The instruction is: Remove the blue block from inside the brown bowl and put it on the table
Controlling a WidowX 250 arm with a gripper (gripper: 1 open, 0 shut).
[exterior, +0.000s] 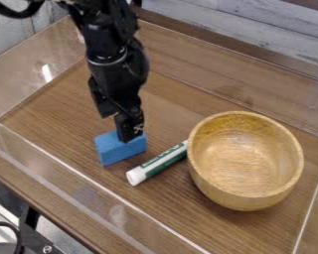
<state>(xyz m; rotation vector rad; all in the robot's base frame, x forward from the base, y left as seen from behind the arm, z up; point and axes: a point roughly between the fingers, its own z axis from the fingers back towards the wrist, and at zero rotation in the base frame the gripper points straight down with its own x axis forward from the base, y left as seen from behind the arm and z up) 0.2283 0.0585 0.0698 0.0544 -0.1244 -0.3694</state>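
Nearest, left of the brown bowl (246, 160) and beyond the white-and-green marker (158, 165), the blue block (119, 148) lies on the bench (102, 190), outside the bowl. Just behind the block, the end effector (118, 129) has its fingers spread, gripping nothing. The placing looks done, so the step in hand is withdrawal; the next move calls for a straight lift that avoids nudging the block.

The wooden table (72, 111) holds a blue block (118, 148), marker (156, 164) and bowl (246, 162).
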